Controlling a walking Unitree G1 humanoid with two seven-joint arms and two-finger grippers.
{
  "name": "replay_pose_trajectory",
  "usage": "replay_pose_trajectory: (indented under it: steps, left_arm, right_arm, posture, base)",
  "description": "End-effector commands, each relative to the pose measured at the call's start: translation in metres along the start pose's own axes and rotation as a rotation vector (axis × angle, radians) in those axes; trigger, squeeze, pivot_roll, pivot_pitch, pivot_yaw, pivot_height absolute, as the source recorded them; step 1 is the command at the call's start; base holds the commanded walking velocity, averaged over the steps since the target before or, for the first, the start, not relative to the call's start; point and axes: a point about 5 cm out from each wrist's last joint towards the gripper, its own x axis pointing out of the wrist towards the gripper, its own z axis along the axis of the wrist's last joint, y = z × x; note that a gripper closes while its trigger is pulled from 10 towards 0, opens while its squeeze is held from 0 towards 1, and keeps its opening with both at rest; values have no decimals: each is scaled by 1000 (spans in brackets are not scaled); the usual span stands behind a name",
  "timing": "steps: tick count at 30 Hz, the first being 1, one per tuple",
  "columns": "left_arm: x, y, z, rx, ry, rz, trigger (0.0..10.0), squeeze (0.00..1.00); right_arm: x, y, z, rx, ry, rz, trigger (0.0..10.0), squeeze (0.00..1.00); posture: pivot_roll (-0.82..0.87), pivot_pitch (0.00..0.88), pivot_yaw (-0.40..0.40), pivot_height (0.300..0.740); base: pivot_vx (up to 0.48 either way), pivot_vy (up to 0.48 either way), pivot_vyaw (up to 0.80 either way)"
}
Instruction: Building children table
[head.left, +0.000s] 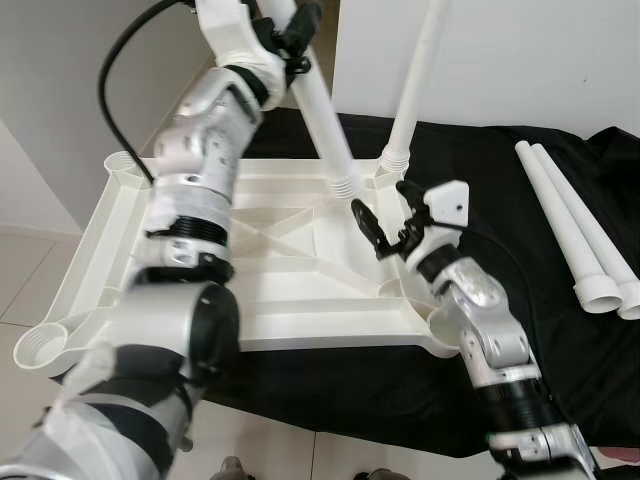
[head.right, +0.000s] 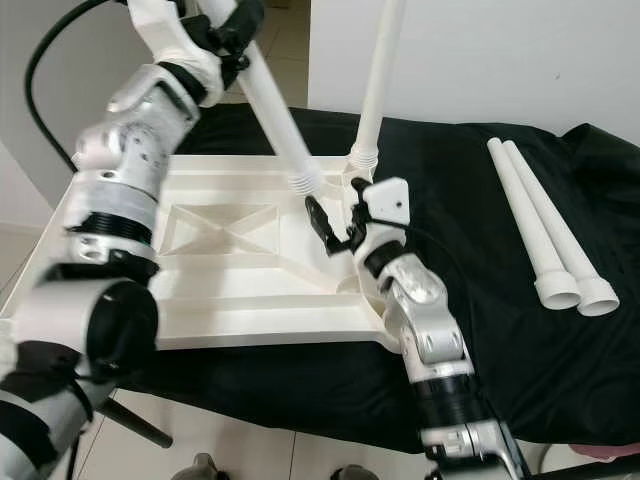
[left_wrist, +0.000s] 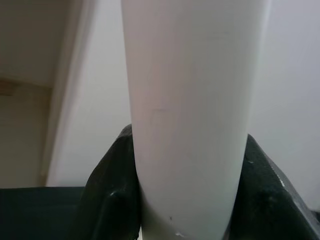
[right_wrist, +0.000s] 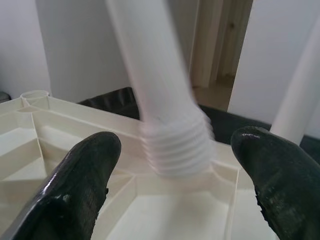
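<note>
The upturned white table top (head.left: 250, 250) lies on a black cloth (head.left: 560, 330). The left claw (head.left: 290, 40) is clenched on a white leg (head.left: 325, 120), high on its shaft; the leg slants down, its threaded end near the table top's far right corner. The right claw (head.left: 385, 220), fingers spread, sits just short of that threaded end. The right wrist view shows the threads (right_wrist: 177, 145) between its fingertips (right_wrist: 82, 165), apart from both. Legs counted: four, namely one held, one upright (head.left: 415, 90) at the far right corner, two loose (head.left: 580, 230) on the cloth's right side.
</note>
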Motion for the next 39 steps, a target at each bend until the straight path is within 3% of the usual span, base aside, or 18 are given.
replay_pose_trajectory:
  steps: [1, 3, 5, 10, 14, 21, 33, 34, 35, 36, 37, 38, 39]
  left_arm:
    - [0, -5, 4, 21, -16, -12, 10000, 0]
    - [0, -21, -3, 21, -9, -45, 10000, 0]
    - [0, -21, -3, 21, -9, -45, 10000, 0]
    - [-1, -46, -15, -7, 4, -94, 10000, 0]
    - [-2, -57, -20, 0, 12, -111, 10000, 0]
    - [-4, -71, -25, -4, 25, -143, 10000, 0]
    - [-6, -78, -27, -3, 32, -152, 10000, 0]
    - [-6, -79, -28, -3, 34, -154, 10000, 0]
    - [-6, -79, -28, -3, 34, -154, 10000, 0]
    - [-6, -79, -28, -3, 37, -155, 10000, 0]
    - [-6, -79, -28, -3, 37, -155, 10000, 0]
    - [-6, -80, -29, -3, 39, -156, 10000, 0]
    - [-6, -80, -29, -3, 39, -156, 10000, 0]
  right_arm:
    - [0, 1, -7, -14, 44, -2, 10000, 0]
    - [7, -5, -7, -116, 72, -35, 10000, 0]
    - [7, -5, -7, -116, 72, -35, 10000, 0]
    - [16, -15, -7, -251, 108, -85, 10000, 0]
    - [20, -23, -4, -298, 106, -139, 10000, 0]
    - [25, -26, -2, -329, 106, -150, 10000, 0]
    - [35, -21, 5, -359, 62, -134, 10000, 0]
    - [35, -21, 4, -358, 62, -134, 9255, 0]
    - [35, -21, 4, -358, 62, -134, 9255, 0]
    - [35, -20, 4, -360, 60, -131, 3333, 0]
    - [35, -20, 4, -360, 60, -131, 3333, 0]
    - [35, -20, 4, -363, 59, -129, 2275, 0]
    - [35, -20, 4, -363, 59, -129, 2275, 0]
  posture:
    - [-107, 0, -14, 740]
    - [-108, 0, -15, 740]
    - [-108, 0, -15, 740]
    - [-107, 0, -19, 740]
    - [-106, 0, -21, 740]
    - [-107, 0, -19, 740]
    - [-104, 0, -18, 740]
    - [-104, 0, -18, 740]
    - [-104, 0, -18, 740]
    - [-102, 0, -16, 740]
    - [-102, 0, -16, 740]
    - [-102, 0, -16, 740]
    - [-102, 0, -16, 740]
  base:
    - [0, 0, 0]
    - [0, 0, 0]
    - [0, 0, 0]
    - [0, 0, 0]
    - [0, 0, 0]
    - [0, 0, 0]
    - [0, 0, 0]
    - [0, 0, 0]
    - [0, 0, 0]
    - [0, 0, 0]
    - [0, 0, 0]
    - [0, 0, 0]
    - [0, 0, 0]
